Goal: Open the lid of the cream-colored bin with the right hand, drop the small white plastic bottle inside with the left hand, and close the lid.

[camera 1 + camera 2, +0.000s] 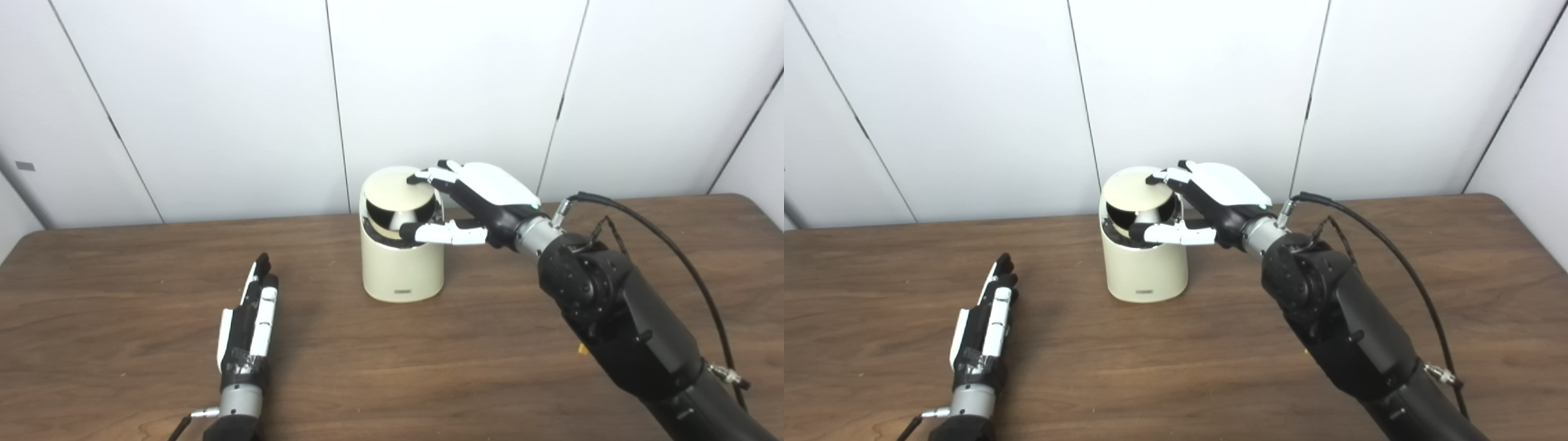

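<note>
The cream-colored bin (pixel 401 269) stands upright near the middle of the table. Its round lid (pixel 398 193) is tilted and partly open, showing a dark gap beneath it. My right hand (pixel 484 196) reaches in from the right. Its fingers rest on the lid's upper edge and its thumb lies across the bin's front rim, under the lid. My left hand (pixel 248 324) lies low over the table at the front left, fingers stretched out and holding nothing. No small white bottle shows in either view.
The brown wooden table (pixel 429 367) runs back to a white panelled wall. A black cable (pixel 674 245) loops from the right wrist over the table's right side. A tiny yellow speck (pixel 580 349) lies beside the right forearm.
</note>
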{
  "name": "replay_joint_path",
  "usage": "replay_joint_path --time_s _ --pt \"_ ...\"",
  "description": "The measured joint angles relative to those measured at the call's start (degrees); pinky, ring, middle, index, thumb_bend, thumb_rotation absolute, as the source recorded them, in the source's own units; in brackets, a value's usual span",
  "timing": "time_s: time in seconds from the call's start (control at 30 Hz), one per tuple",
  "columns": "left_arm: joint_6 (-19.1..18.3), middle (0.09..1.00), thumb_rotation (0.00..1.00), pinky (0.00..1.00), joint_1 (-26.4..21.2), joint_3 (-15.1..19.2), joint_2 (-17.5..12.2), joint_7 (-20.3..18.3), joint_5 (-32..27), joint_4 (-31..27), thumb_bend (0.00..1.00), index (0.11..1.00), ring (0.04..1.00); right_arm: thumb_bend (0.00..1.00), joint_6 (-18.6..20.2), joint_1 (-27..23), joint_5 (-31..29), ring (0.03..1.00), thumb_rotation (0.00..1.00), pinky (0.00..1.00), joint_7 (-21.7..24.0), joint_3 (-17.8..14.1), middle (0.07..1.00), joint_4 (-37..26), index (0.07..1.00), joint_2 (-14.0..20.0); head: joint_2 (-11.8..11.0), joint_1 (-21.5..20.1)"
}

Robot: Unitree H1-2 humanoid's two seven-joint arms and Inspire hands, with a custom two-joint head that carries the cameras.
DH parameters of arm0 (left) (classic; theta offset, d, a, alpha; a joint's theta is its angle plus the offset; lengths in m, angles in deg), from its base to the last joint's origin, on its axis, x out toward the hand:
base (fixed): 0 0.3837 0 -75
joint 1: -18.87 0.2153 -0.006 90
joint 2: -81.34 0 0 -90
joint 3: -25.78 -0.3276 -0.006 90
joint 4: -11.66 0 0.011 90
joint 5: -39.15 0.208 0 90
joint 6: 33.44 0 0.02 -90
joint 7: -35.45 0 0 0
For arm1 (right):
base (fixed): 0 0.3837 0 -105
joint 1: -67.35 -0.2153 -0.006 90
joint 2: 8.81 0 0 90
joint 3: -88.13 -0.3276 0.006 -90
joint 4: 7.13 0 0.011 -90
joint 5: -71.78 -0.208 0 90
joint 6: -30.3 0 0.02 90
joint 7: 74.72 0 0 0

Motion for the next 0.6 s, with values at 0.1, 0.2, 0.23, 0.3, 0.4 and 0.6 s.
replay_joint_path --time_s 0.1,0.2,0.23,0.3,0.4,0.6 --pt "-0.1 1.0 0.86 1.0 -0.1 -0.2 0.0 0.0 0.1 0.1 0.54 1.0 1.0 0.64 -1.8 1.0 1.5 1.0 0.97 1.0 0.0 1.4 0.993 0.0 0.871 -0.1 0.0 0.4" --pt "-0.2 1.0 0.88 1.0 -0.1 -0.4 0.0 0.2 0.5 0.1 0.54 1.0 1.0 0.64 -3.7 2.2 2.8 1.0 0.97 1.0 -1.1 1.4 1.0 0.7 0.869 -0.6 0.0 0.5" --pt "-0.3 1.0 0.88 1.0 -0.1 -0.5 0.0 0.2 0.6 0.1 0.54 1.0 1.0 0.64 -4.3 2.4 3.1 1.0 0.98 1.0 -1.9 1.4 1.0 1.1 0.868 -0.8 0.1 0.6" --pt "-0.5 1.0 0.87 1.0 -0.1 -0.6 0.1 0.3 0.7 0.1 0.53 1.0 1.0 0.64 -5.6 2.7 3.9 1.0 0.99 1.0 -2.8 1.4 1.0 1.8 0.867 -0.9 0.1 0.7" --pt "-0.7 1.0 0.9 1.0 -0.1 -0.7 0.1 0.5 1.0 0.0 0.51 1.0 1.0 0.63 -7.4 3.1 5.1 1.0 1.0 1.0 -3.8 1.2 1.0 2.3 0.862 -0.9 0.3 1.0" --pt "-1.6 1.0 0.91 1.0 -0.1 -0.9 0.3 0.9 2.3 -0.2 0.52 1.0 1.0 0.62 -8.5 3.8 6.1 1.0 1.0 1.0 -4.1 0.7 1.0 2.3 0.853 -1.0 0.5 1.2"
